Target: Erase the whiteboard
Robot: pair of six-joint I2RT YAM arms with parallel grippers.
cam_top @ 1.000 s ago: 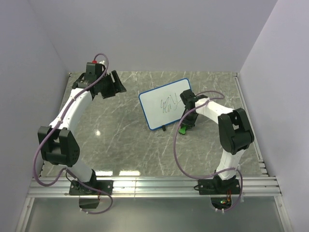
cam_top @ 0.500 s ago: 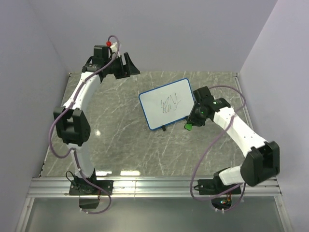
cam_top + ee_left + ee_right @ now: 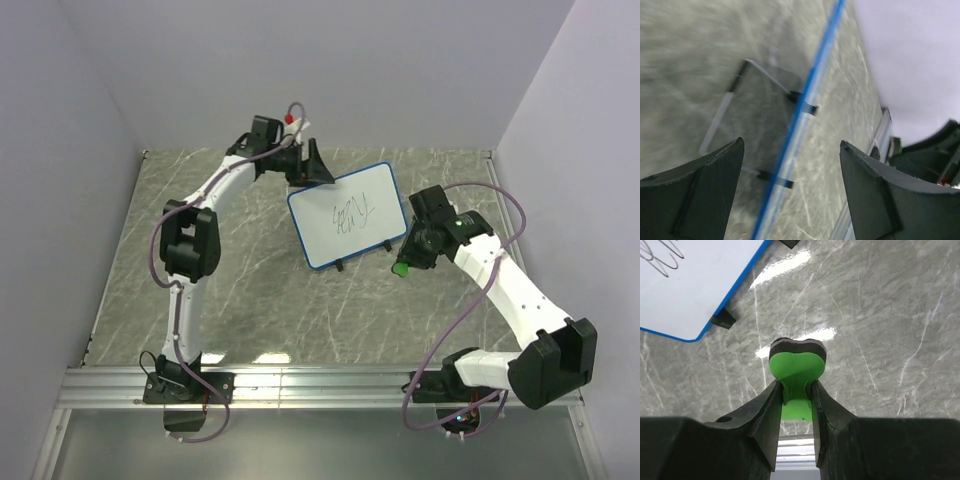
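The whiteboard point(image 3: 347, 215), blue-framed with dark scribbles, stands tilted on black feet in the middle of the table. My left gripper point(image 3: 312, 166) is open just behind its upper left corner; in the left wrist view the board's blue edge point(image 3: 800, 117) runs between my spread fingers. My right gripper point(image 3: 408, 258) is shut on the green eraser point(image 3: 400, 269), held just in front of the board's lower right corner. In the right wrist view the eraser point(image 3: 796, 371) is squeezed between the fingers, the board's corner point(image 3: 695, 285) at upper left.
The grey marble table point(image 3: 250, 290) has a metal rail point(image 3: 330, 385) along its near edge. Lilac walls close in the back and both sides. A black foot point(image 3: 722, 320) of the board stands near the eraser.
My left arm has swung right from the far left corner to the board's upper left corner. My right gripper has lifted the eraser and drawn slightly right and nearer.
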